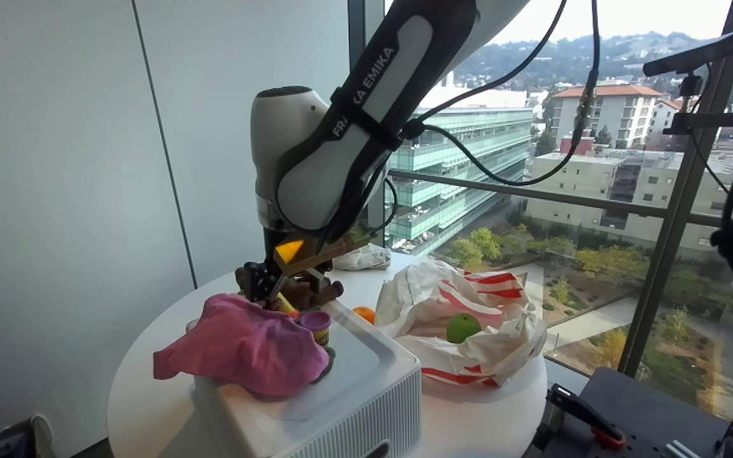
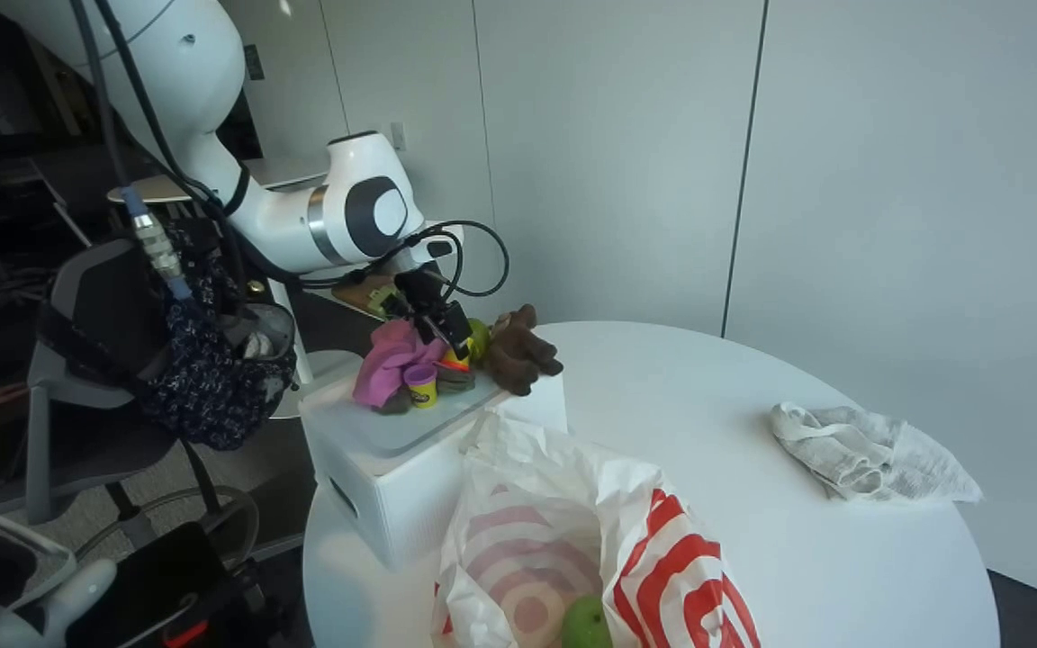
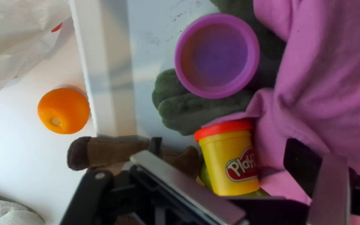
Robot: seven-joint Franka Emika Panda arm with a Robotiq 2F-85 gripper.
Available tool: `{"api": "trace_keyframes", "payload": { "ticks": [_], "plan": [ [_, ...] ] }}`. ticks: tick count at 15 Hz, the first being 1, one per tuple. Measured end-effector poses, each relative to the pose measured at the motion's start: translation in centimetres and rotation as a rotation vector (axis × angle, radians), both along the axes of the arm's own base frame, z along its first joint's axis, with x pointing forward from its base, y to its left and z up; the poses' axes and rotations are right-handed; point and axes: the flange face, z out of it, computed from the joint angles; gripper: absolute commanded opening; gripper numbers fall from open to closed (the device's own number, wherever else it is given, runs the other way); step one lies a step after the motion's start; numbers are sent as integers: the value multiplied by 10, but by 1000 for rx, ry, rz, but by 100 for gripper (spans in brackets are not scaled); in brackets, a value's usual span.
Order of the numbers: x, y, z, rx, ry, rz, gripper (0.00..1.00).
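My gripper [image 3: 230, 175] is spread wide and holds nothing, with its 2 fingers [image 3: 189, 187] well apart. In the wrist view, 1 yellow tub [image 3: 230, 159] shows in the gap between them, but I cannot tell if a finger touches it. The yellow tub lies tipped over in the pile on 1 white box [image 1: 366, 413], beside 1 pink cloth [image 3: 323, 78]. Its red label [image 3: 242, 165] reads "Play", and the rest curves out of sight. Its red lid [image 3: 225, 128] points to the top of the wrist view, and its long way runs nearly straight up and down there, leaning a little.

Just by the lid is 1 dark green soft thing [image 3: 195, 109]. 1 purple-topped tub [image 3: 217, 56] stands up by it, so I count 2 tubs. Near my gripper I also see 1 brown soft toy [image 2: 518, 351] and 1 green round thing [image 2: 480, 337].

Farther out, 1 orange fruit [image 3: 63, 111] rests on the round white table [image 2: 662, 387], just beside the box. Near it is 1 white bag [image 2: 689, 549] with red stripes, and 1 green fruit [image 1: 463, 327] lies inside. 1 grey-white towel [image 2: 874, 454] lies well apart from the box. Up on my arm [image 1: 306, 191] I can read "EMIKA", and a black strap [image 1: 366, 119] hides part of the word before it. Past the window [image 1: 678, 210], I see buildings [image 1: 462, 159] and hills [image 1: 621, 54].
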Motion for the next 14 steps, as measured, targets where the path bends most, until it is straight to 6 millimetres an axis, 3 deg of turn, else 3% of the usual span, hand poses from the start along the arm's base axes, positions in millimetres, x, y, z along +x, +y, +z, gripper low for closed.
{"api": "trace_keyframes", "payload": {
  "ticks": [8,9,11,14],
  "plan": [
    [6,15,-20,-47,-12,88,99],
    [9,15,-22,-51,-16,93,75],
    [14,16,-25,-60,-24,101,71],
    [18,16,-27,-70,-27,108,45]
  ]
}}
